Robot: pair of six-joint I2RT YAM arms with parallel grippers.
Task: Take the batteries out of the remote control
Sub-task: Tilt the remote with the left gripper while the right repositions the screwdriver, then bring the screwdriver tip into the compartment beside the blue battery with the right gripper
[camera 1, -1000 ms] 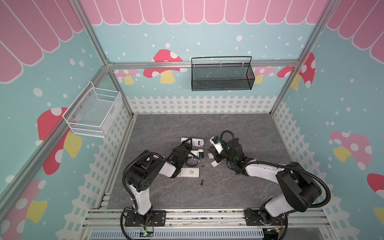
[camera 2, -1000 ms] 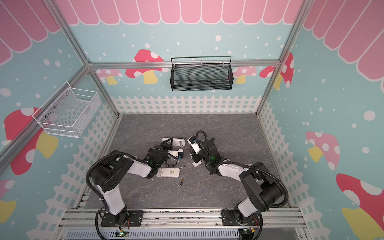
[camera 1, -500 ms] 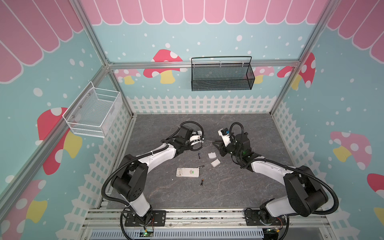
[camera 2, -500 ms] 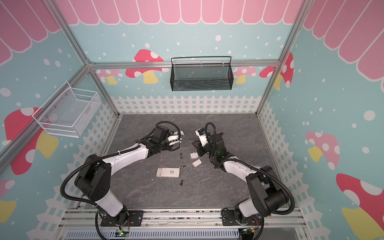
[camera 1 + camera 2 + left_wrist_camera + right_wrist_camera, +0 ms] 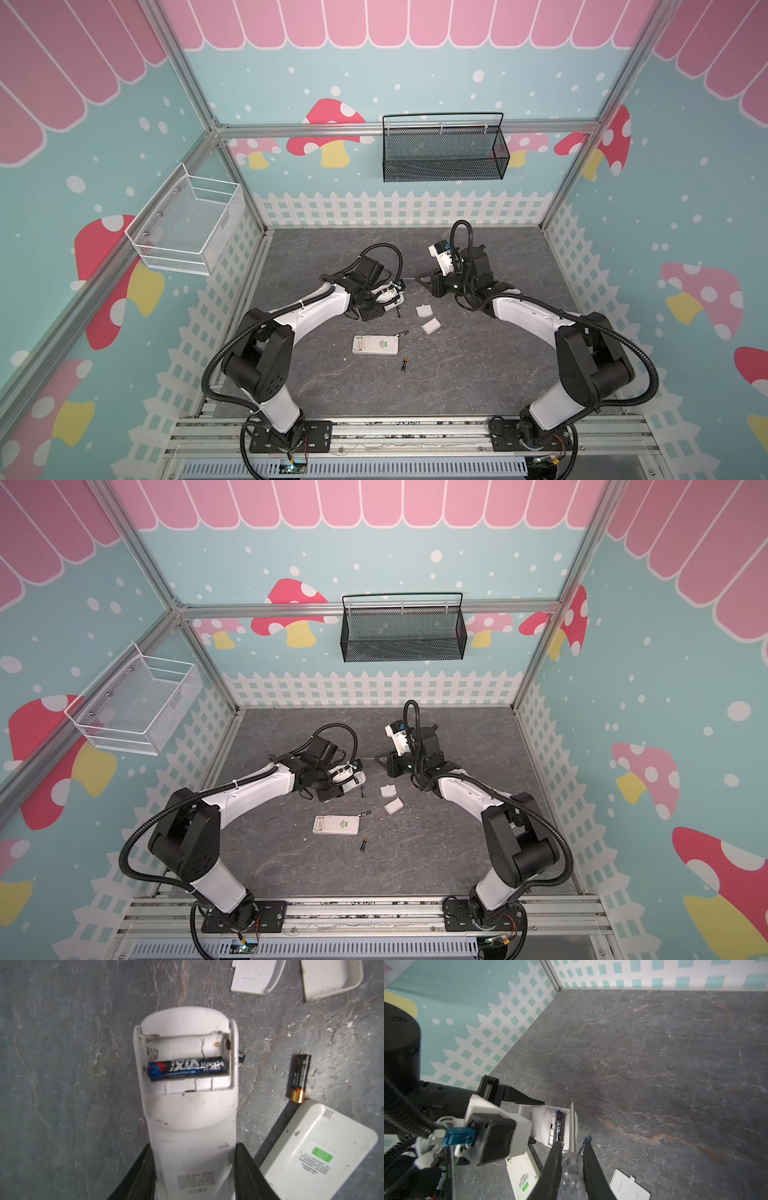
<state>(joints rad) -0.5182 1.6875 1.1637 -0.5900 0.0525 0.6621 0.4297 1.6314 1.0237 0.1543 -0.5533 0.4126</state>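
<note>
Left wrist view: over the grey desk (image 5: 62,1064), the left hand (image 5: 193,1147) pinches a white remote control (image 5: 191,1118) by its sides, its battery bay uncovered. A flat white remote (image 5: 318,1151) lies nearby, with two white covers (image 5: 255,976) beyond. In the right wrist view the right hand (image 5: 572,1146) is pressed onto a clear-handled screwdriver (image 5: 572,1169), whose shaft points toward the held remote. One blue-marked battery (image 5: 187,1068) sits in the bay. A gold-ended battery (image 5: 299,1078) lies just beside the flat remote. In a top view, a loose blue battery (image 5: 398,312) lies beside the left hand, and a fourth battery (image 5: 403,364) lies nearer the arm bases.
</note>
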